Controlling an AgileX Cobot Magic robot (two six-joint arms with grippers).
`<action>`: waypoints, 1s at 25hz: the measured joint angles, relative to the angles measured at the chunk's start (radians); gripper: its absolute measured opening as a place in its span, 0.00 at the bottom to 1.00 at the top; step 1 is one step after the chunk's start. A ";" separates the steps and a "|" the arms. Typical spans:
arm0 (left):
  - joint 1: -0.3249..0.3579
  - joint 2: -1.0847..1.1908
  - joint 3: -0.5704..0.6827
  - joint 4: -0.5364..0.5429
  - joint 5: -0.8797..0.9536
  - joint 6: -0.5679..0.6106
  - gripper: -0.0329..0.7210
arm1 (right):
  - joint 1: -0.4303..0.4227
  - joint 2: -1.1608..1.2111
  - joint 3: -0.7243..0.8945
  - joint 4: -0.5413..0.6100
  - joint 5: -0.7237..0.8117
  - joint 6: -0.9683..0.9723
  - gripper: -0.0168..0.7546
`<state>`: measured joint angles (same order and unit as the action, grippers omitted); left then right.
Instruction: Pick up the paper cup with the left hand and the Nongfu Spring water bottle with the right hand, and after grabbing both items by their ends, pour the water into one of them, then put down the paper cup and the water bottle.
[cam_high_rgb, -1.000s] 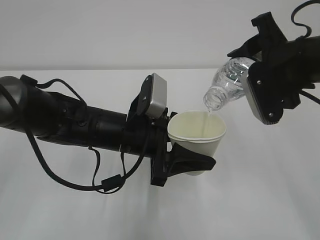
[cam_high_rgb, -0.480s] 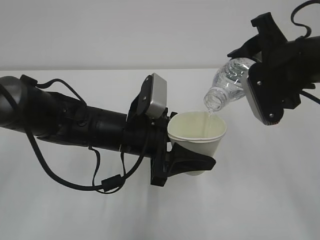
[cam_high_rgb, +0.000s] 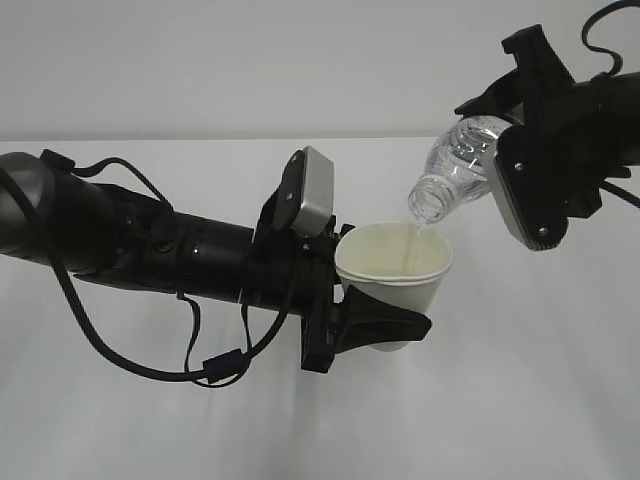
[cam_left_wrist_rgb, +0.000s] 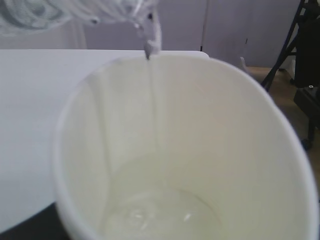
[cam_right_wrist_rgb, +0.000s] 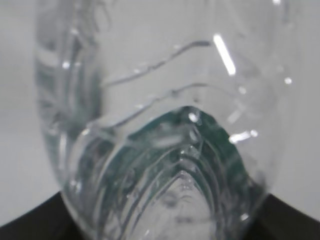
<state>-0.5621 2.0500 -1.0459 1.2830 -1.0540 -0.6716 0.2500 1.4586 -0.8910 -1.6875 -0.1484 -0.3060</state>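
The white paper cup (cam_high_rgb: 395, 262) hangs upright above the table, with my left gripper (cam_high_rgb: 378, 322) shut on its lower part. In the left wrist view the cup's cream inside (cam_left_wrist_rgb: 210, 135) fills the frame, with a little water pooled at the bottom. The clear Nongfu Spring water bottle (cam_high_rgb: 455, 160) is tilted mouth-down over the cup's far rim, and a thin stream runs from it into the cup. My right gripper (cam_high_rgb: 508, 140) is shut on the bottle's base end. In the right wrist view the ribbed bottle (cam_right_wrist_rgb: 165, 125) hides the fingers almost wholly.
The white table (cam_high_rgb: 500, 400) lies below both arms. Black cables loop under the left arm (cam_high_rgb: 150, 250). In the left wrist view a black stand (cam_left_wrist_rgb: 302, 55) rises beyond the table's far right edge.
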 joint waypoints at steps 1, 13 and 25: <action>0.000 0.000 0.000 0.000 0.000 0.000 0.60 | 0.000 0.000 0.000 -0.002 0.000 0.000 0.60; 0.000 0.000 0.000 0.000 0.000 0.000 0.59 | 0.000 0.000 0.000 -0.022 0.000 0.000 0.60; 0.000 0.000 0.000 0.000 0.000 0.000 0.59 | 0.000 0.000 -0.024 -0.026 0.000 0.000 0.60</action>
<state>-0.5621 2.0500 -1.0459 1.2830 -1.0540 -0.6716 0.2500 1.4586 -0.9147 -1.7130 -0.1484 -0.3060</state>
